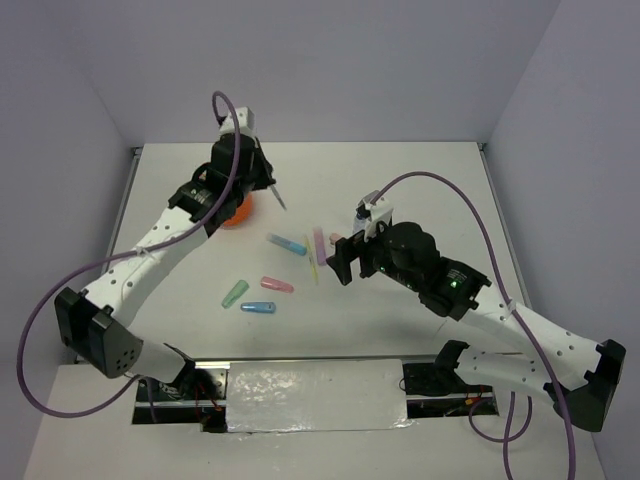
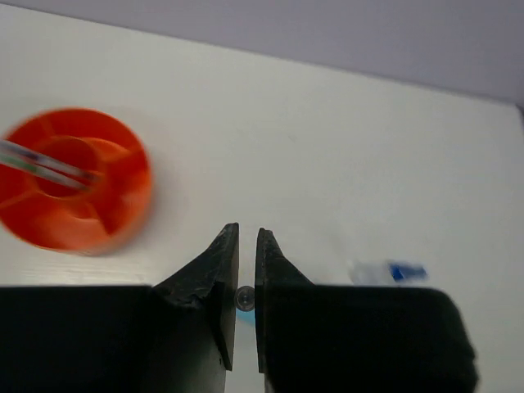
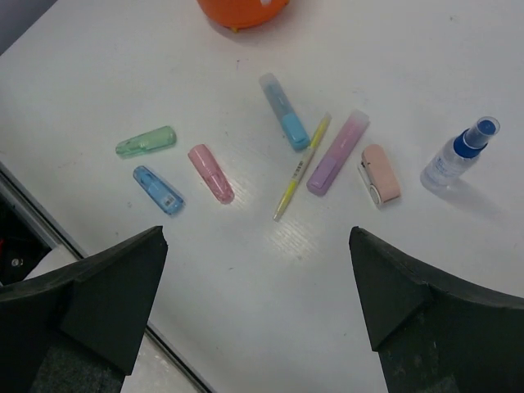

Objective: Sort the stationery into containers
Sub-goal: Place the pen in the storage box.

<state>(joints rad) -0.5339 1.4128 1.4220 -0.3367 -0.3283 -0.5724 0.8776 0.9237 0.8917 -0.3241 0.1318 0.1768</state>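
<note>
Tabletop white, walls pale lilac; left gripper pinches a thin pen, right gripper spread wide.

lab test cell: white table, plain lilac walls

I see my left arm stretched over the orange organizer, a pen slanting beside it. 3 short pieces lie on the table: green, pink, blue. My right gripper hangs near the purple marker.
</note>
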